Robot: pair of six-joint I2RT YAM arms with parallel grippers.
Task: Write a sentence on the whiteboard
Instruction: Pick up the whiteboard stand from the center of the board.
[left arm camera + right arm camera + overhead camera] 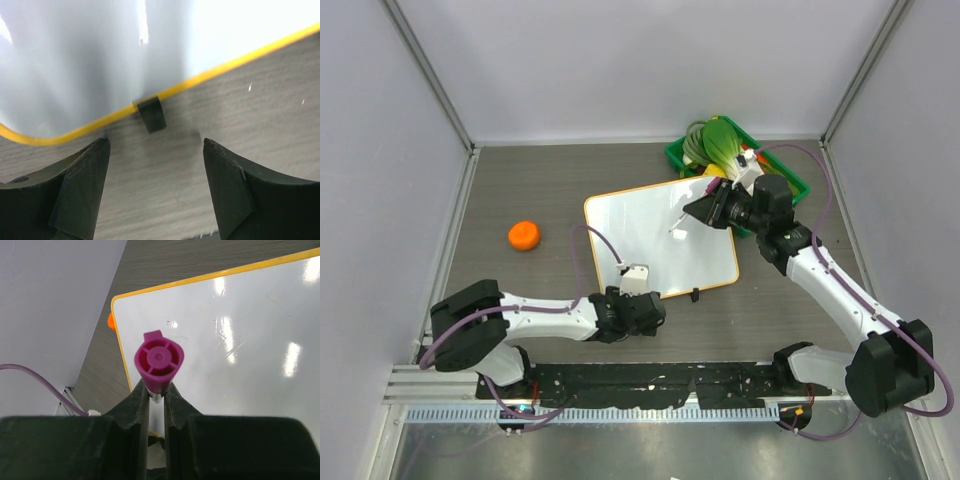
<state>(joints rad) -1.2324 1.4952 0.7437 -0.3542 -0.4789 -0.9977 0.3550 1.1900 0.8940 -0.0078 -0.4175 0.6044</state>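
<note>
Overhead: the whiteboard lies flat on the table, left gripper at its near edge, right gripper over its right side. Left wrist: fingers spread, empty, a black clip on the board's frame just ahead. Right wrist only: jaws clamped on a purple marker.

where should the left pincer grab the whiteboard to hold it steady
Probably at the black clip on the whiteboard's near edge, coming in low from the near side. The board lies flat on the table, so its face offers no bite; the clip juts past the orange frame, and the open left pincer faces it.
</note>
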